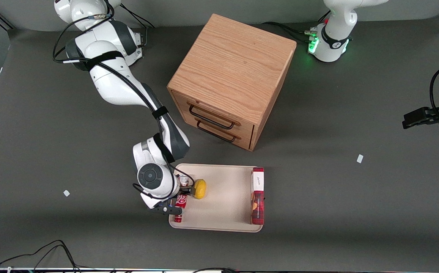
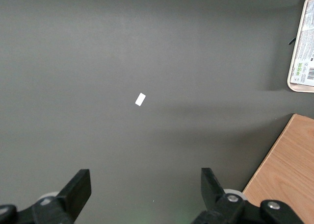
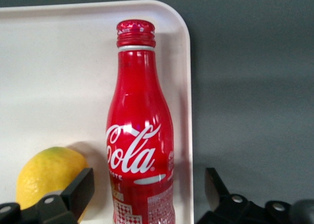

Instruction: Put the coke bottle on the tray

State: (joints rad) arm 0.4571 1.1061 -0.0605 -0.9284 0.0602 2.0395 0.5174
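The coke bottle (image 3: 140, 136) lay on the tray (image 3: 59, 62) along its rim, a lemon (image 3: 49, 177) at its nine o'clock; the gripper (image 3: 147, 194) straddled it, jaws wide; withdrawing carelessly could roll it off.

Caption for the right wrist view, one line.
Open end effector straddling the coke bottle, which lies in the tray along its rim, lemon alongside.

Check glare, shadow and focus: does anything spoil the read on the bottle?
Right wrist view: coke bottle sharp, soft highlights on its shoulder, logo readable, lying inside the tray between the open gripper fingers. Front view: even light, arm shadow on the table, bottle partly hidden by the gripper.
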